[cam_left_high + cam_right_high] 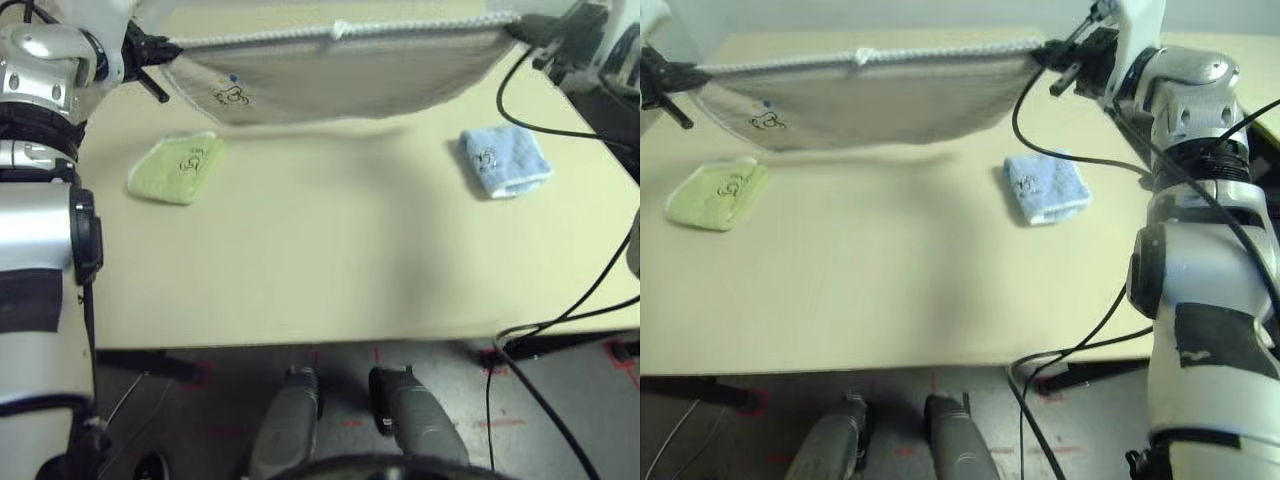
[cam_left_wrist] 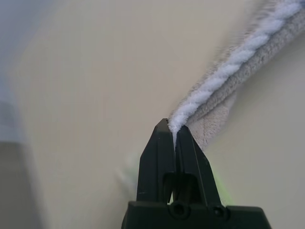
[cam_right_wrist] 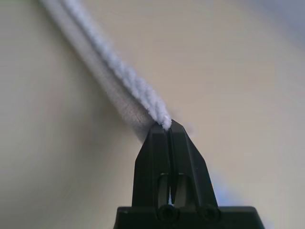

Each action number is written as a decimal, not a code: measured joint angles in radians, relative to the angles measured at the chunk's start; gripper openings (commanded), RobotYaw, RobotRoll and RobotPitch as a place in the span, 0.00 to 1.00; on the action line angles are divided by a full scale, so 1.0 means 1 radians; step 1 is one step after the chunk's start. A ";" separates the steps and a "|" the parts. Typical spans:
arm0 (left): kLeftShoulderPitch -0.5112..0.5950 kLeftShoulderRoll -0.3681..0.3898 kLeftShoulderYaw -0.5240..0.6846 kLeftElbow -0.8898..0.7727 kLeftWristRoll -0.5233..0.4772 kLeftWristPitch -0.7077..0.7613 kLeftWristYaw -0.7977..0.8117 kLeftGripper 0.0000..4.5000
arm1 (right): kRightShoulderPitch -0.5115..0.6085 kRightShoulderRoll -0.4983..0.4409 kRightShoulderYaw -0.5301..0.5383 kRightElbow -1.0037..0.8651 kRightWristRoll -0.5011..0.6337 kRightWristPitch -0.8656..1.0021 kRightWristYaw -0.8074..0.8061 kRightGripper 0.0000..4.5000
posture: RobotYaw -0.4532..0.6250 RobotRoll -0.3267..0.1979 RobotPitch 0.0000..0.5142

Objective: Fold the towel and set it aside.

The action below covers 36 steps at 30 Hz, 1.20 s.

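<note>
The beige-tan towel (image 1: 350, 75) hangs in the air over the far part of the table, stretched flat between both grippers, its white stitched edge (image 1: 940, 52) on top and an embroidered logo (image 1: 232, 95) near its left end. My left gripper (image 2: 172, 131) is shut on the towel's white edging (image 2: 224, 71) at the left corner. At the right corner, my right gripper (image 3: 167, 125) is shut on the same edging (image 3: 119, 71). The towel's lower edge sags clear of the table (image 1: 320, 260).
A folded light green towel (image 1: 178, 165) lies on the table at the left, below the held towel. A folded light blue towel (image 1: 505, 160) lies at the right. Black cables (image 1: 560, 310) run over the table's right edge.
</note>
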 measured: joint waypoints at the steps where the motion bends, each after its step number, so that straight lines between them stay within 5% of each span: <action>1: 0.020 0.004 -0.001 -0.011 0.000 -0.001 -0.034 0.00 | 0.047 -0.010 0.003 -0.064 0.006 0.041 0.030 0.00 | 0.42 0.62 0.24; 4: 0.099 0.037 0.000 -0.109 -0.017 0.006 -0.162 0.00 | 0.195 -0.079 0.016 -0.334 0.037 0.183 0.115 0.00 | 0.43 0.62 0.24; 10: 0.442 0.110 0.037 -0.559 -0.116 0.181 -0.352 0.00 | 0.416 -0.174 0.029 -0.718 0.081 0.379 0.178 0.00 | 0.44 0.62 0.25; 20: 0.798 0.234 0.095 -1.216 -0.271 0.579 -0.412 0.00 | 0.543 -0.276 0.069 -0.874 0.058 0.347 0.225 0.00 | 0.45 0.62 0.25; 29: 0.903 0.377 0.113 -1.291 -0.337 0.631 -0.437 0.00 | 0.620 -0.369 0.071 -0.863 0.036 0.181 0.283 0.00 | 0.44 0.62 0.25; 36: 0.905 0.384 0.112 -1.258 -0.353 0.577 -0.436 0.00 | 0.633 -0.382 0.072 -0.806 0.018 0.035 0.297 0.00 | 0.44 0.62 0.25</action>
